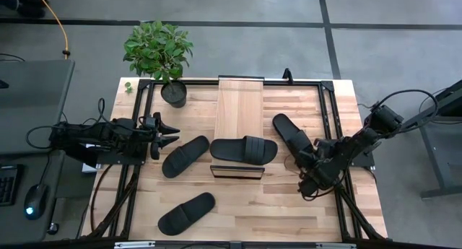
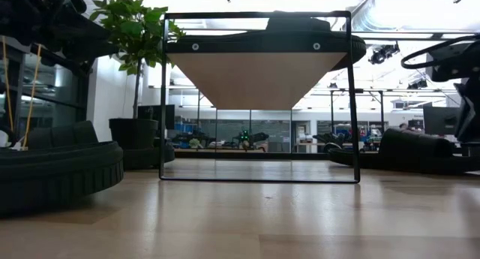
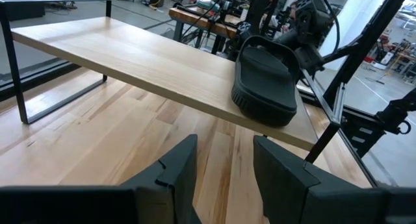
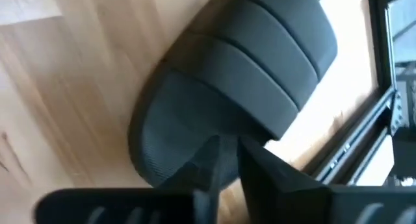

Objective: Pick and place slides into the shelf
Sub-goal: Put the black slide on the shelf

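Just over a black slide on the worktop, the right end effector has its fingers nearly together. Beyond it, a slide rests on the shelf. The left end effector hovers partly open, facing the shelf.

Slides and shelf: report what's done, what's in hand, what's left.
Done: one slide lies across the shelf.
In hand: the right hand is opening over the slide right of the shelf.
Left: that slide plus two on the table. The left hand waits, open.
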